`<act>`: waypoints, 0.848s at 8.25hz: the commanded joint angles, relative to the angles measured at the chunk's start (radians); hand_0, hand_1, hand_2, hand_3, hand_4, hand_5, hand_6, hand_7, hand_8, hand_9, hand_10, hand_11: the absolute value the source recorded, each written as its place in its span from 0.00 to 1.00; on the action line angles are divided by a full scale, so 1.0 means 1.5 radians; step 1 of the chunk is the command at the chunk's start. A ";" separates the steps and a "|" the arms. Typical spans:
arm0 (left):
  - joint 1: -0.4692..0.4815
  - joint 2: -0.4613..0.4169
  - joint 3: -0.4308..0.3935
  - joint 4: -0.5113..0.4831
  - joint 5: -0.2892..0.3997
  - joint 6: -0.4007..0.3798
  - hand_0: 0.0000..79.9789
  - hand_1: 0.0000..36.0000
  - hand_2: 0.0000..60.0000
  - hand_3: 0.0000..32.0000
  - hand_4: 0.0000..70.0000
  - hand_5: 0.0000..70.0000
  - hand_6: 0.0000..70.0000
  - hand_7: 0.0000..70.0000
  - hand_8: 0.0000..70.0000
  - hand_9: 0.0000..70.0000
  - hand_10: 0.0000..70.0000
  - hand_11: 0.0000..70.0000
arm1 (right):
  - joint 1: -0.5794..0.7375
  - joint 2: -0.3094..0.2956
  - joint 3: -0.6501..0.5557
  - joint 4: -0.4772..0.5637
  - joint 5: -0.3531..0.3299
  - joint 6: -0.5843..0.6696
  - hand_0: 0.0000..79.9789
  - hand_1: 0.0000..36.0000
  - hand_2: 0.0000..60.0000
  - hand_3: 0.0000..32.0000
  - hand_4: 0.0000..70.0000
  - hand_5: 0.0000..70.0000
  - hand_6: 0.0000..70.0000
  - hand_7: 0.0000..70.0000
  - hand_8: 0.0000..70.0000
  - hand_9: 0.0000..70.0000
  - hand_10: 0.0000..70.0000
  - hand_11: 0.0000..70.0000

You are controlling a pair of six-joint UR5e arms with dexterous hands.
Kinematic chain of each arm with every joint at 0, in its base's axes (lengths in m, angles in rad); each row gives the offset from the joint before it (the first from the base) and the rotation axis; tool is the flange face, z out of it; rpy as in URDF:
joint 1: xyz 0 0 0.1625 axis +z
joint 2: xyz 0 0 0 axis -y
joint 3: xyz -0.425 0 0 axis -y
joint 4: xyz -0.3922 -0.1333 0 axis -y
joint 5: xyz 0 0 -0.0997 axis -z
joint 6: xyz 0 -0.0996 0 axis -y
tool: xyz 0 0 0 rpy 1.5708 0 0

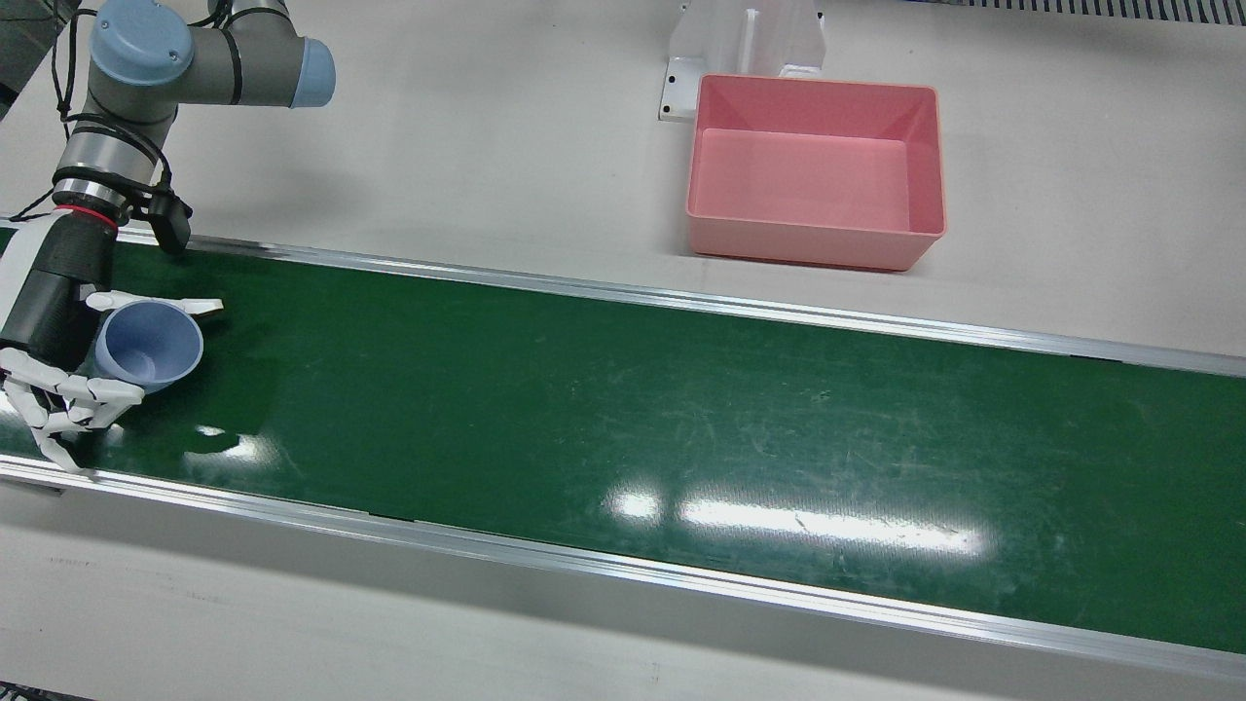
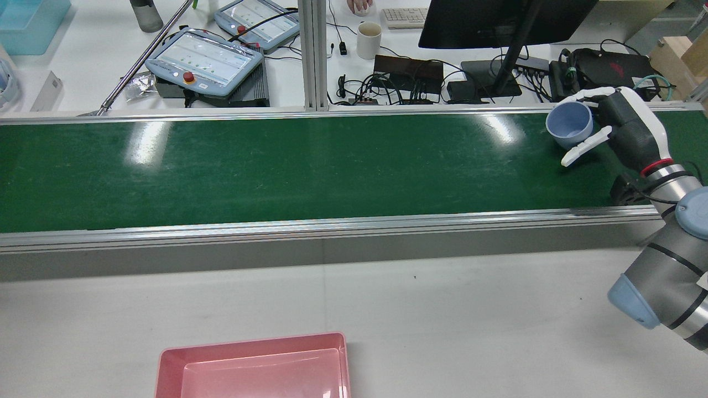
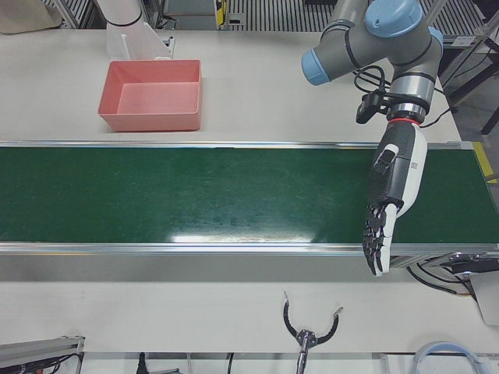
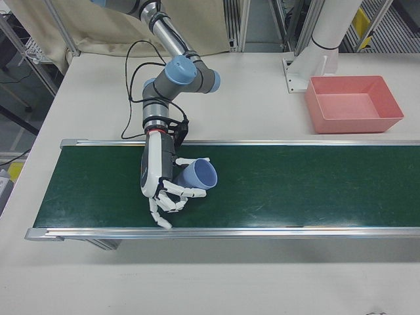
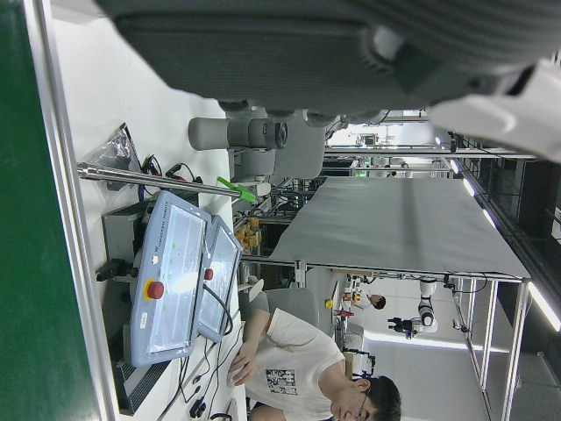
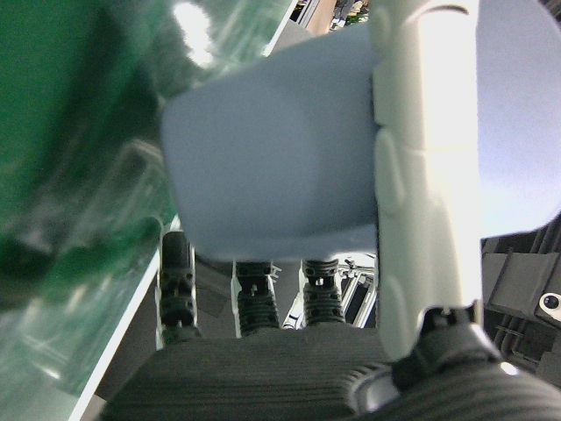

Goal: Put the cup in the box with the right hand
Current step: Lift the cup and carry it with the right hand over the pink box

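Both arms are grey metal tubes with light blue joint caps. Each hand, the right hand (image 4: 164, 190) and the left hand (image 3: 383, 222), has white fingers, a black palm, a red wrist ring and black cables.

1. A long green conveyor belt (image 1: 623, 419) with aluminium rails crosses a pale grey table (image 1: 487, 127).
2. Ceiling lights glare off the belt in bright patches.
3. Beyond it, a white desk (image 2: 83, 83) holds two teach pendants (image 2: 204, 58), a mug (image 2: 369, 40), a keyboard (image 2: 405, 17), a monitor (image 2: 498, 22) and tangled cables (image 2: 381, 88).
4. A person (image 5: 307, 368) sits at that desk.
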 commanded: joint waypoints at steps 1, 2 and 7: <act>0.000 0.000 0.000 0.000 0.000 0.000 0.00 0.00 0.00 0.00 0.00 0.00 0.00 0.00 0.00 0.00 0.00 0.00 | 0.013 -0.002 0.093 -0.001 -0.003 -0.001 1.00 1.00 1.00 0.00 1.00 0.45 0.84 1.00 1.00 1.00 1.00 1.00; 0.000 0.000 -0.001 0.000 0.000 0.000 0.00 0.00 0.00 0.00 0.00 0.00 0.00 0.00 0.00 0.00 0.00 0.00 | 0.003 0.003 0.144 -0.036 -0.002 -0.001 1.00 1.00 1.00 0.00 1.00 0.45 0.84 1.00 1.00 1.00 1.00 1.00; 0.000 0.000 0.000 0.000 0.000 0.000 0.00 0.00 0.00 0.00 0.00 0.00 0.00 0.00 0.00 0.00 0.00 0.00 | -0.219 0.050 0.337 -0.094 0.061 -0.112 1.00 1.00 1.00 0.00 1.00 0.44 0.84 1.00 1.00 1.00 1.00 1.00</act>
